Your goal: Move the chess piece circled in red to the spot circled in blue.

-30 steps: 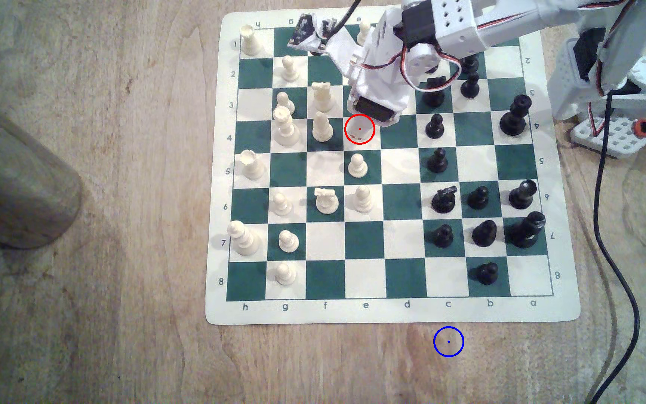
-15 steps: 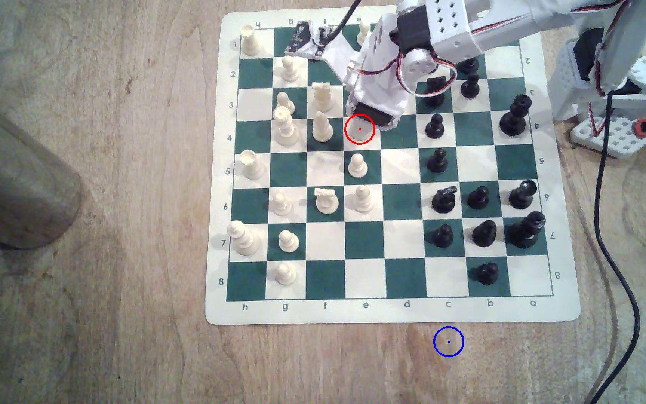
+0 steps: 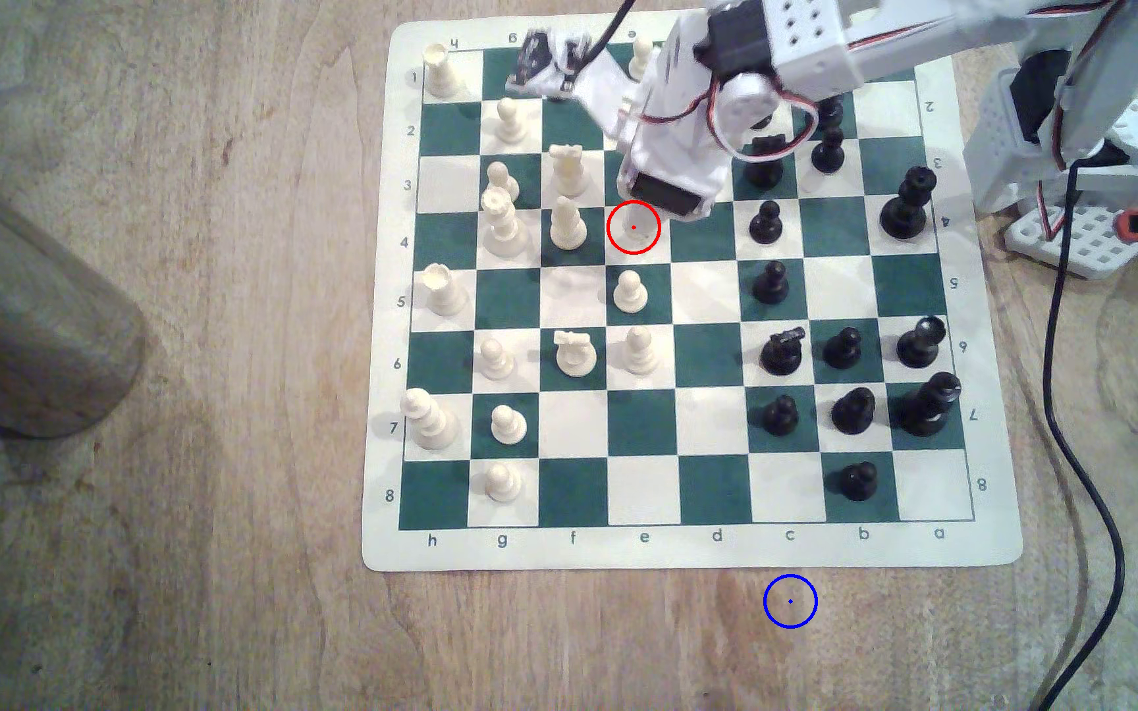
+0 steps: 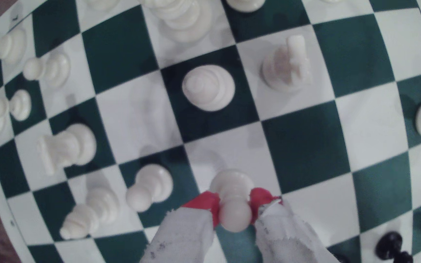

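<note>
In the wrist view the cream-white pawn (image 4: 232, 199) is pinched at its neck between two red-tipped fingers (image 4: 205, 202), so my gripper (image 4: 234, 204) is shut on it; its round base hangs over a white square. In the exterior view the arm's wrist (image 3: 672, 184) covers the upper right of the red ring (image 3: 633, 227), and the pawn and fingertips are mostly hidden beneath it. The blue-ringed spot (image 3: 790, 601) is bare wood just below the board's edge (image 3: 689, 550), under the c file.
A cream bishop (image 3: 567, 222) and a cream pawn (image 3: 629, 290) stand close to the red ring. Black pieces stand along the c file. A metal cylinder (image 3: 26, 307) lies at the exterior view's left, and a black cable (image 3: 1093, 492) at its right.
The wrist has shifted slightly toward the exterior view's right. The pale base seen inside the red ring earlier still shows there, but the red fingertip specks have nearly gone.
</note>
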Motion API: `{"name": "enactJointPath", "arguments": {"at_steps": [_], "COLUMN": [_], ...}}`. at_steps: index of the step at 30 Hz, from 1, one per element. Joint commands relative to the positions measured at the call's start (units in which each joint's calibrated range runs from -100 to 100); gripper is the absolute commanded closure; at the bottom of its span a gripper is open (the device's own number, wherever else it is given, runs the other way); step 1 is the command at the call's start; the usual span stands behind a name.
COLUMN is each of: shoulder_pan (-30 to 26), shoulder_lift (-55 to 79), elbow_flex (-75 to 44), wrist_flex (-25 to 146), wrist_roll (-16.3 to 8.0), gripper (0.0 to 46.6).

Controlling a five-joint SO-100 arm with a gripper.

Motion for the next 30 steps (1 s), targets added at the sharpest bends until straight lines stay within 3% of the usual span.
{"name": "enactJointPath", "arguments": {"at_steps": [1, 5, 8, 15, 19, 30], "shoulder_pan": [-0.55, -5.24, -12.05, -26.44, -30.43, -40.13], "shoulder_lift": [-16.52, -21.61, -22.97, -17.71, -11.00, 3.51], "elbow_flex": [-3.03, -1.95, -3.12, -7.20, -13.37, -22.34], "wrist_flex": [4.86, 8.63, 11.49, 10.43, 10.43, 9.36], "wrist_roll": [0.29, 0.54, 0.63, -2.10, -2.54, -0.29], "gripper": [46.4, 46.4, 46.4, 46.4, 46.4, 46.4]}}
